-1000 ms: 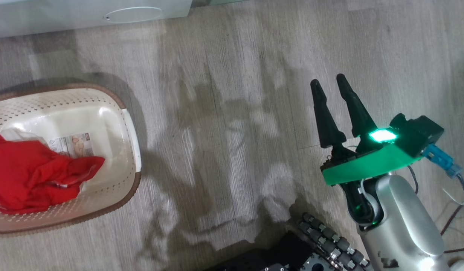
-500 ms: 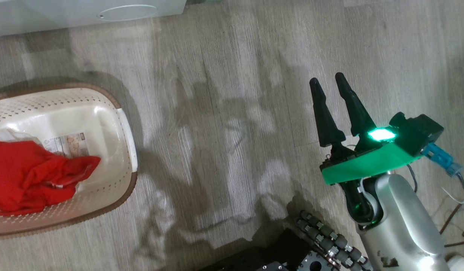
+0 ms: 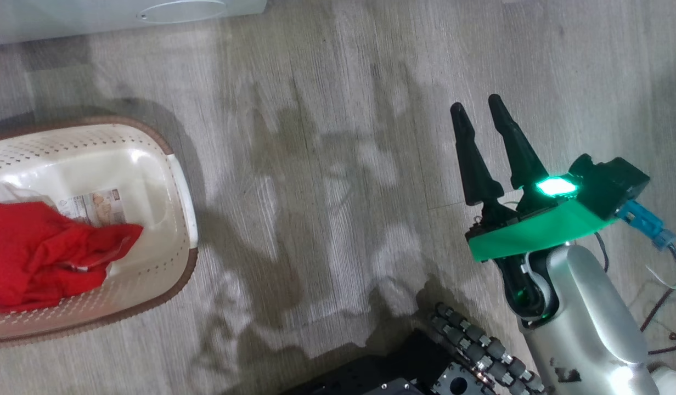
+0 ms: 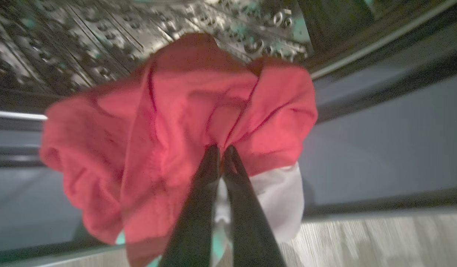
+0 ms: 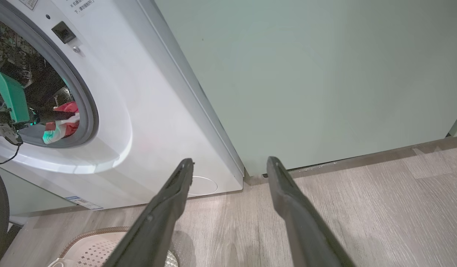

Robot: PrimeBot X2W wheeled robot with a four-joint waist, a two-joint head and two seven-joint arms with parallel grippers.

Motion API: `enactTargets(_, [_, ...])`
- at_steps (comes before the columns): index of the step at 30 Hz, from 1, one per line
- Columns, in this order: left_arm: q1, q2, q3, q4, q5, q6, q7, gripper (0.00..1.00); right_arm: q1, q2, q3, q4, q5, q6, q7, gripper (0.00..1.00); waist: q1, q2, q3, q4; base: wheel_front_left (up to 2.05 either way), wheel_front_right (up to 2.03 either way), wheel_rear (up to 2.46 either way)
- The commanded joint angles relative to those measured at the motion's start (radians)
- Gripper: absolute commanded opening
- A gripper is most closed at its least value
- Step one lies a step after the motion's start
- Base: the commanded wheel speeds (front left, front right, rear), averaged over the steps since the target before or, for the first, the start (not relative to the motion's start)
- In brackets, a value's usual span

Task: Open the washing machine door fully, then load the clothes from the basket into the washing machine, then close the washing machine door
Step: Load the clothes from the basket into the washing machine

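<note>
Left wrist view: the left tool (image 4: 221,149) has its two fingers pressed together, pinching one red garment (image 4: 169,111) with a white part, at the mouth of the steel drum (image 4: 84,40) of the one washing machine (image 5: 147,111). Head view: the right tool (image 3: 476,104), its two fingers spread, hangs over the floor (image 3: 316,164), well apart from the one basket (image 3: 179,181), where a second red bundle (image 3: 41,252) lies.

From the head: steeply down at the floor (image 3: 316,164), basket (image 3: 124,140) at left. From the left wrist: very near the clothes (image 4: 176,111) at the drum (image 4: 102,37). From the right wrist: low, facing the washing machine (image 5: 147,111); basket shared with head view.
</note>
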Motion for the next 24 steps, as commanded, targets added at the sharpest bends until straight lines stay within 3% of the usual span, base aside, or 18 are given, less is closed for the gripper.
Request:
enactTargets(1, [-0.047,0.051,0.024,-0.045,0.01,0.017,-0.042,0.0,0.01,0.006,0.02,-0.029,0.008,0.0,-0.009,1.0,0.0,0.0,0.003,-0.002,0.0,0.0,0.0])
enactTargets(4, [-0.078,0.051,0.03,-0.053,0.02,0.041,-0.145,0.0,0.007,0.006,0.024,-0.033,0.012,0.0,-0.009,1.0,0.0,0.0,0.014,-0.009,0.0,0.0,0.0])
enactTargets(8, [-0.131,0.058,0.021,-0.053,0.038,0.039,-0.261,0.0,0.0,0.006,0.035,-0.037,0.024,0.0,-0.009,1.0,0.0,0.0,0.038,-0.023,0.0,0.0,0.0])
enactTargets(24, [-0.407,0.134,-0.077,0.075,0.163,0.029,-0.426,0.0,-0.032,0.006,0.12,-0.033,0.113,0.0,-0.009,1.0,0.0,0.0,0.139,-0.146,0.0,0.0,0.0])
